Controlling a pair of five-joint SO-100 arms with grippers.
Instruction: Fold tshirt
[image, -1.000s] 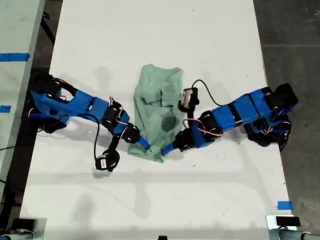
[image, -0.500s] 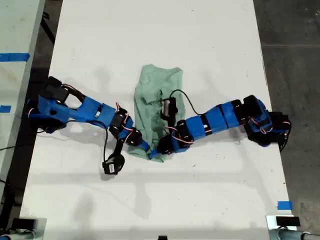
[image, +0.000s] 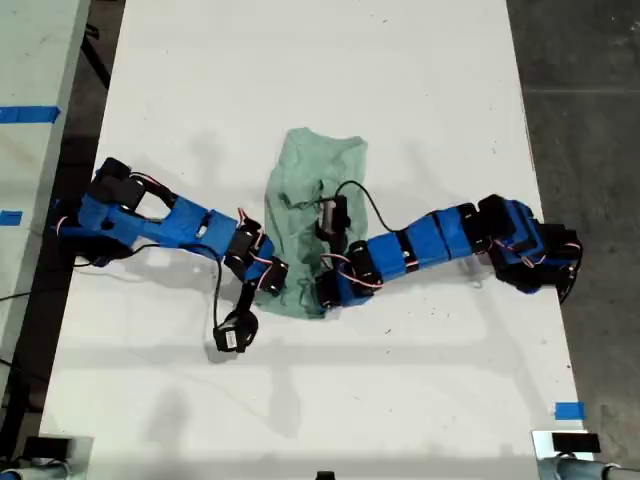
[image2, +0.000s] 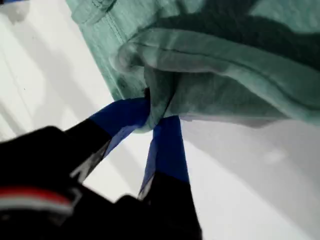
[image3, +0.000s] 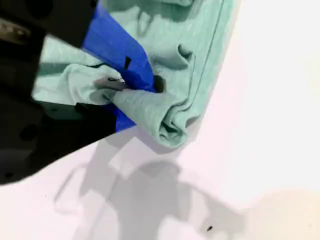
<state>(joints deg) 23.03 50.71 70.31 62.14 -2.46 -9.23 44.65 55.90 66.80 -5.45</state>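
The pale mint-green tshirt (image: 310, 190) lies bunched into a narrow upright strip at the middle of the white table (image: 300, 80). My first gripper (image: 283, 290) reaches in from the exterior view's left, my second gripper (image: 322, 292) from its right. Both meet at the strip's lower end. In the first wrist view my first gripper (image2: 157, 112) is shut on a gathered fold of the tshirt (image2: 225, 65). The second wrist view has my second gripper (image3: 150, 90) shut on a rolled fold of the tshirt (image3: 165, 35) beside a stitched hem. The neck and label are hidden.
Black camera cables loop off both arms over the table. A blue tape mark (image: 570, 410) sits near the table's lower corner on the exterior view's right. A second surface with blue tape (image: 30, 113) borders the exterior view's left, and dark floor (image: 580, 80) its right.
The arm on the exterior view's right has swung left over the tshirt. The other arm has reached further in. The two grippers are closer together, and the tshirt's lower end is more bunched.
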